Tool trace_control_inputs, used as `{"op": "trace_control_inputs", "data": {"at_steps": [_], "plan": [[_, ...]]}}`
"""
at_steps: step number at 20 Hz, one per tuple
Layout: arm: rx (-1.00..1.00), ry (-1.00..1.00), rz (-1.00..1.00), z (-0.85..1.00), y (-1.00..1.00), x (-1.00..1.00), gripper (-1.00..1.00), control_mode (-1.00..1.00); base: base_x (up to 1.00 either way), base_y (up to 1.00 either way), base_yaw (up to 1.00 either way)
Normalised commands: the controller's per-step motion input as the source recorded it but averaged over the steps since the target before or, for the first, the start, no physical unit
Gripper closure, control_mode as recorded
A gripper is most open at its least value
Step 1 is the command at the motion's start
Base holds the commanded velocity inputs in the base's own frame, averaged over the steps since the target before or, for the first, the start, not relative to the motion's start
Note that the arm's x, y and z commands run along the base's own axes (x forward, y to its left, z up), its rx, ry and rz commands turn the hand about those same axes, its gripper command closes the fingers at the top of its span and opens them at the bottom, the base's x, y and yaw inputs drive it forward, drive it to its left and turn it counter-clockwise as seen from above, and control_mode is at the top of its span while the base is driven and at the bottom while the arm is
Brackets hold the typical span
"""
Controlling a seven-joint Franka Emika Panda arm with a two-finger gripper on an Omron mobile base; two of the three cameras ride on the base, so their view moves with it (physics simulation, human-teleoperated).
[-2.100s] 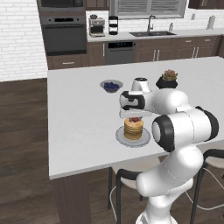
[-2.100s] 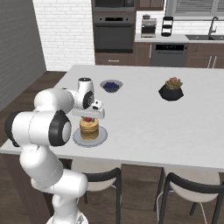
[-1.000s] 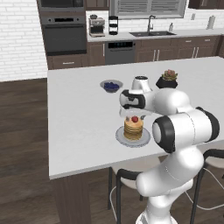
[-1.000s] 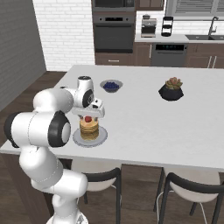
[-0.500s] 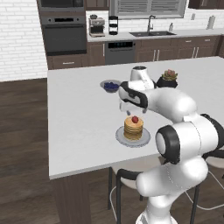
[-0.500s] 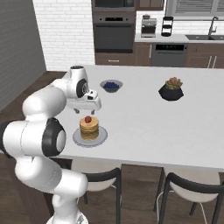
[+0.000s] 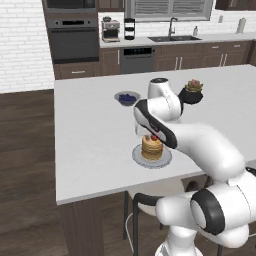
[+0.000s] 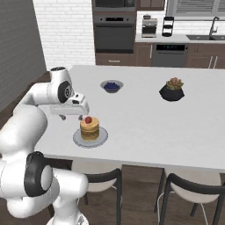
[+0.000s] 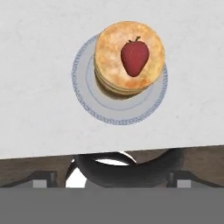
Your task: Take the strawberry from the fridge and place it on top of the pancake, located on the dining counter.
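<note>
Gripper (image 8: 70,115) now pulled up and back off pancake stack (image 8: 89,127), hanging beside it; strawberry (image 8: 88,119) left on top, below and clear of gripper.

One strawberry (image 9: 134,57) lies on one stack of pancakes (image 9: 129,57), which sits on one round plate (image 9: 89,104) near the front edge of the white worktop (image 8: 145,118). Farther back on the worktop stand one small bowl of blueberries (image 8: 111,85) to the left and one dark pot with a succulent (image 8: 172,90) to the right. Two dark-framed stools (image 8: 189,192) stand at the near side. On the far wall there is one built-in oven (image 8: 115,32), one coffee machine (image 8: 149,26) and one sink tap (image 7: 171,24).
</note>
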Motion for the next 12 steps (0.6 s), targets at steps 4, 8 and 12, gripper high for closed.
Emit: {"op": "trace_control_inputs", "data": {"at_steps": [4,8,12], "plan": [[0.0,-0.23,0.01,0.06,0.18,-1.0,-1.0,-1.0,0.0,0.0,0.0],[-0.13,-0.18,0.02,0.11,0.79,-1.0,-1.0,-1.0,0.0,0.0,0.0],[-0.38,-0.04,0.0,0.0,1.0,-0.9,-1.0,-1.0,0.0,0.0,0.0]]}}
